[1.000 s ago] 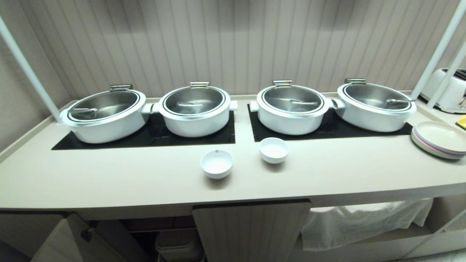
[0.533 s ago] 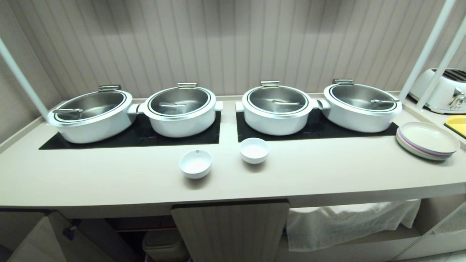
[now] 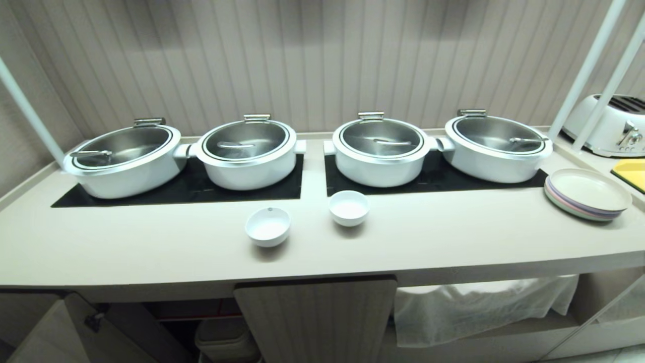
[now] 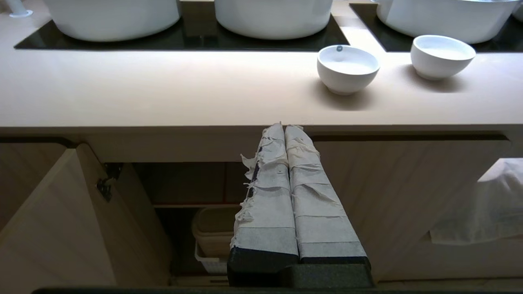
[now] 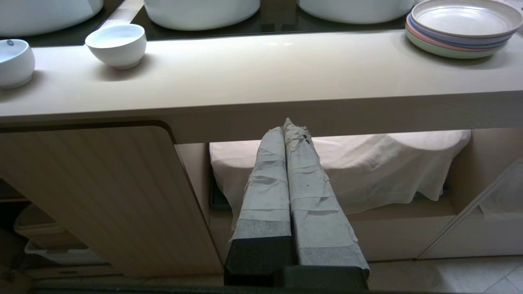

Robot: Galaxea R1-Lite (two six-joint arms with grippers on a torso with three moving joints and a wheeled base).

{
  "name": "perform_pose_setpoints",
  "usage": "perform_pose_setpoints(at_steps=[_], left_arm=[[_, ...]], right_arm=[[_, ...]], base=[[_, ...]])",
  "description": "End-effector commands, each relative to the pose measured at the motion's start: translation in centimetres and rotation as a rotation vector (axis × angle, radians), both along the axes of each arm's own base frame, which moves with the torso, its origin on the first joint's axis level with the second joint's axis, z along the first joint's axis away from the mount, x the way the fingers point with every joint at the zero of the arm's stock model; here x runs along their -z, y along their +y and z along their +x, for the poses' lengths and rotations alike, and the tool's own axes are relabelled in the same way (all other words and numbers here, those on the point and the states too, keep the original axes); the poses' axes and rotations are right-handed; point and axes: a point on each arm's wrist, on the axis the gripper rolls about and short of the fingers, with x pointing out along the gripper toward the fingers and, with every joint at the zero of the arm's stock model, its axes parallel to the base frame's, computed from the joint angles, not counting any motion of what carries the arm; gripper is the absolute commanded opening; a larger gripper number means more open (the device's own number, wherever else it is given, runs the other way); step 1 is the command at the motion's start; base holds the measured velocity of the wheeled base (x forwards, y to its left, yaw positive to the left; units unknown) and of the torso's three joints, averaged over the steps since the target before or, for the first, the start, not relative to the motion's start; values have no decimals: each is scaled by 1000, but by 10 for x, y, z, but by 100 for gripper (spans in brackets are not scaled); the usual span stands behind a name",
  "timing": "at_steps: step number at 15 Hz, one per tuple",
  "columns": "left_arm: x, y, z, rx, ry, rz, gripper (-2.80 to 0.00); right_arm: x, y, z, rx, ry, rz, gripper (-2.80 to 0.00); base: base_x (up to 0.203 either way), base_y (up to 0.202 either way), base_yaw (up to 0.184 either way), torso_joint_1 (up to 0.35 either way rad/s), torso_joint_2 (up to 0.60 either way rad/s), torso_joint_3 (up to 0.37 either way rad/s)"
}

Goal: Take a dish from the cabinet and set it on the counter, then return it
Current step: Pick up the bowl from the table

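Long cream worktop (image 3: pixel 151 252) against a ribbed wall, four lidded white pots (image 3: pixel 247 154) along the back edge, pastel plates (image 3: pixel 587 194) at the right end, the dotted dish (image 3: pixel 267 226) empty near the front edge above the cabinet (image 3: pixel 315 317), both the left gripper (image 4: pixel 284 127) and right gripper (image 5: pixel 288 124) pressed together holding nothing.

Four lidded white pots (image 3: pixel 247 154) on black hobs (image 3: pixel 191 187), pastel plates (image 3: pixel 587 194), a toaster (image 3: pixel 609 125).
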Motion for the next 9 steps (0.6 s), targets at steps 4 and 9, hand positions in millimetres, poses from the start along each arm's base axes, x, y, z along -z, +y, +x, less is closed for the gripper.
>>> perform_pose_setpoints(at_steps=[4,9], left_arm=[[0,0,0,-2,-2,-1,-280],[0,0,0,-2,-2,-3,-280]], right_arm=[[0,0,0,-1,2,0,-280],[0,0,0,-1,1,0,-280]], base=[[0,0,0,0,0,0],[0,0,0,0,0,0]])
